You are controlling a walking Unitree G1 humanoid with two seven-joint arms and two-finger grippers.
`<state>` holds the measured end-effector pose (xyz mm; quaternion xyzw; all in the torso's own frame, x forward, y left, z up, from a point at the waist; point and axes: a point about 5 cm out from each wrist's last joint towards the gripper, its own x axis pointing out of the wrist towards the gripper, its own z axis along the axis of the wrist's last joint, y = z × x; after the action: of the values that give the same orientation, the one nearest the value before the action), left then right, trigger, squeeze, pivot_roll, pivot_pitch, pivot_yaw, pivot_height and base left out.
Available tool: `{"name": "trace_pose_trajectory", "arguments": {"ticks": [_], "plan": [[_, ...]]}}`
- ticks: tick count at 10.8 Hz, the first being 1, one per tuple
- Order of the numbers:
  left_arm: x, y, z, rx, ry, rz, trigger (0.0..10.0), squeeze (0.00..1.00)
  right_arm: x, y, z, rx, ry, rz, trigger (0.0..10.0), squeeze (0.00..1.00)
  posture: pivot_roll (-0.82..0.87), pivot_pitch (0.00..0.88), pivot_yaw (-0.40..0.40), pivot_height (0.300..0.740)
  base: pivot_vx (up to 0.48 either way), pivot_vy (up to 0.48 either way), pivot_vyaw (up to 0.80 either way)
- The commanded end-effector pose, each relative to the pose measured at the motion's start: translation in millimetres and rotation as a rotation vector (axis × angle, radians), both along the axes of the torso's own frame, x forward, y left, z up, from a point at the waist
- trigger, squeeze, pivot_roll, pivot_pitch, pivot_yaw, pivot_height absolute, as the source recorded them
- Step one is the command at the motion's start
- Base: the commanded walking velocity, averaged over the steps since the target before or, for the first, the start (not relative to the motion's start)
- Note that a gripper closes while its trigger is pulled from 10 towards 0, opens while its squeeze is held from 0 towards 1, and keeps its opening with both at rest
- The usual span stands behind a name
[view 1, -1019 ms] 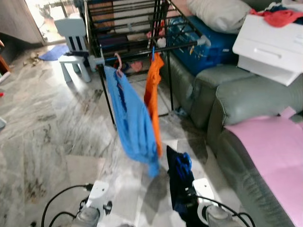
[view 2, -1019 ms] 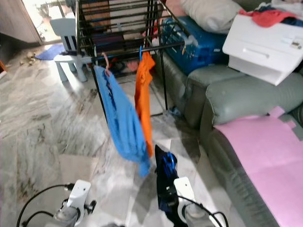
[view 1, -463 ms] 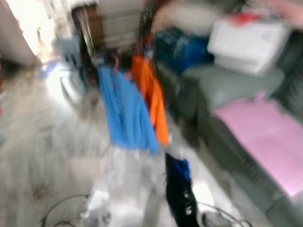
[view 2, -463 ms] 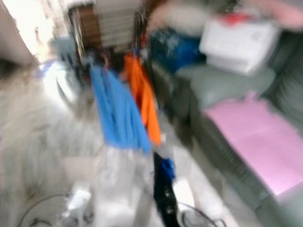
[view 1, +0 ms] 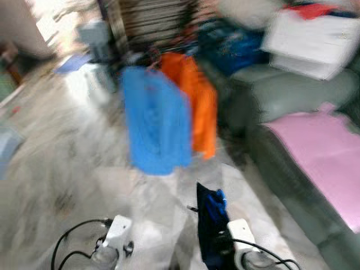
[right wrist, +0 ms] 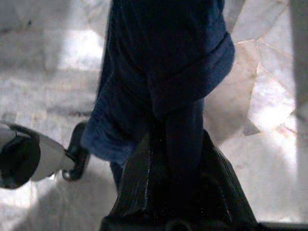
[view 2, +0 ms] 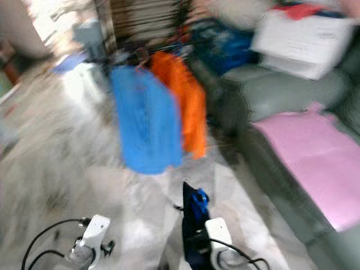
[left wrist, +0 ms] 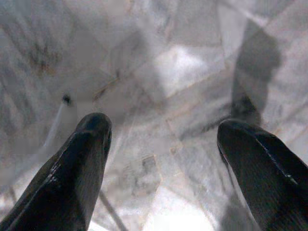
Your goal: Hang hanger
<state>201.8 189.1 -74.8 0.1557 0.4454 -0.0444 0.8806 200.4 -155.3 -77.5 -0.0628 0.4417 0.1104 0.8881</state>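
Nearest to us, our right gripper (right wrist: 175,144) has its fingers closed tight on a dark navy garment (view 1: 211,222), which stands up in a bunch above the wrist, low in the head views, with a brighter blue plastic hanger showing near its top. Beside it our left gripper (left wrist: 161,139) hangs over the marble floor (left wrist: 183,72) with its fingers spread wide and holding nothing. Everything beyond is blurred. Further out than the navy garment, a blue shirt (view 1: 154,126) hangs from the drying rack (view 1: 152,25), and an orange shirt (view 1: 197,107) hangs just beside it on the sofa side, the two overlapping at their edges. The navy garment is well apart from the rack, nearer to us than both shirts. To the right of the rack runs a grey-green sofa (view 1: 281,95) with a pink sheet (view 1: 323,149) spread on its seat, a white box (view 1: 312,39) with red cloth on top and a blue bundle (view 1: 233,42) behind the rack. To the rack's left stands a pale small chair (view 1: 93,42).
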Motion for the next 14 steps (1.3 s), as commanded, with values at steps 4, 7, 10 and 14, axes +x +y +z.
{"name": "trace_pose_trajectory", "arguments": {"ticks": [4, 7, 10, 14], "plan": [[0.4, 9.8, 1.1, 0.014, 0.021, 0.033, 10.0, 0.00, 10.2, 12.5, 6.1, 0.019, -0.053, 0.043, 10.0, 0.00, -0.04, 0.000, 0.075, 0.740, 0.000, 0.000, 0.80], [-1.6, 11.3, 0.2, -0.035, 0.023, 0.093, 10.0, 0.00, 13.1, 0.2, 7.8, 0.015, -0.066, -0.055, 10.0, 0.00, -0.03, 0.000, 0.075, 0.740, 0.000, 0.000, 0.80], [9.0, 6.3, 5.6, -0.069, -0.030, 0.122, 10.0, 0.00, 18.2, -35.4, 13.0, -0.030, -0.090, -0.337, 10.0, 0.00, -0.03, 0.000, 0.068, 0.740, 0.000, 0.000, 0.00], [-1.4, -0.1, -0.6, -0.048, -0.012, 0.071, 10.0, 0.00, 6.2, -49.4, 7.5, -0.043, -0.030, -0.405, 10.0, 0.00, -0.05, 0.000, 0.065, 0.740, 0.000, 0.000, 0.00]]}}
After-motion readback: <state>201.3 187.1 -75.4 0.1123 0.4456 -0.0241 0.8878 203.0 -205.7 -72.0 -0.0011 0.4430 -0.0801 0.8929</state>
